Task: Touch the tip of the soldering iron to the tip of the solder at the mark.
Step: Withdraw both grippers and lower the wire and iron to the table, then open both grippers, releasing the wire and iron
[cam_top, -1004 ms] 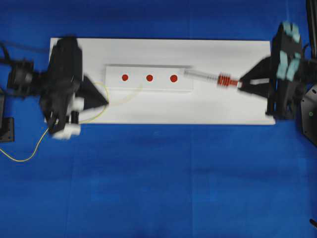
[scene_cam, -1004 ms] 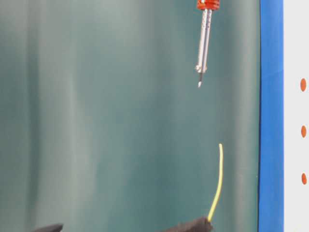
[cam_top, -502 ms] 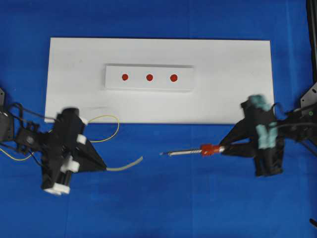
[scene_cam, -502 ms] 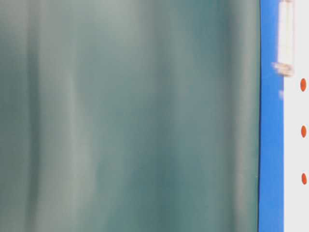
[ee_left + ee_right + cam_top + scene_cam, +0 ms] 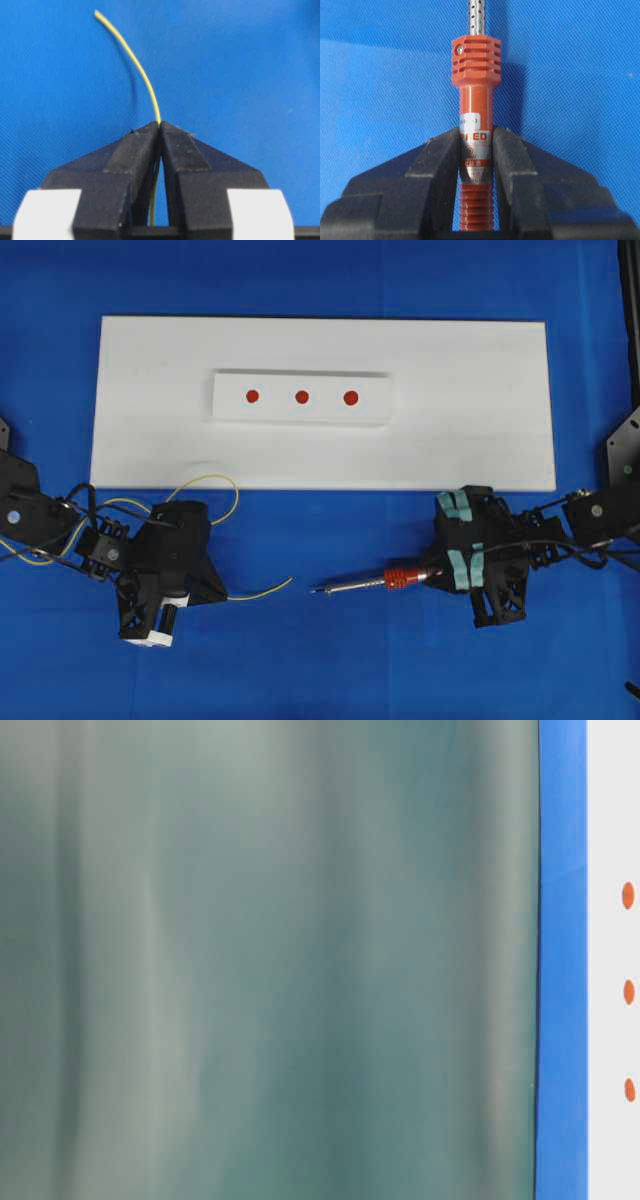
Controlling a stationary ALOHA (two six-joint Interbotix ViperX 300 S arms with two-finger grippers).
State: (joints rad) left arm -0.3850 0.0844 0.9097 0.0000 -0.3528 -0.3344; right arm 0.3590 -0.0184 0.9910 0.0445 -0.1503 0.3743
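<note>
My left gripper is shut on the thin yellow solder, low over the blue cloth at the front left. The wire's free tip points right. My right gripper is shut on the red-orange handle of the soldering iron, whose metal shaft points left. A short gap of cloth separates the two tips. Three red marks sit on a raised white strip on the white board, well behind both tools.
Loose loops of the yellow wire trail by the board's front edge and behind the left arm, next to black cables. The table-level view is mostly a blurred green backdrop with no tool in it.
Both arms have come back from the marked strip to the blue cloth in front of the board, still holding the solder and the iron. The tools have left the table-level view.
</note>
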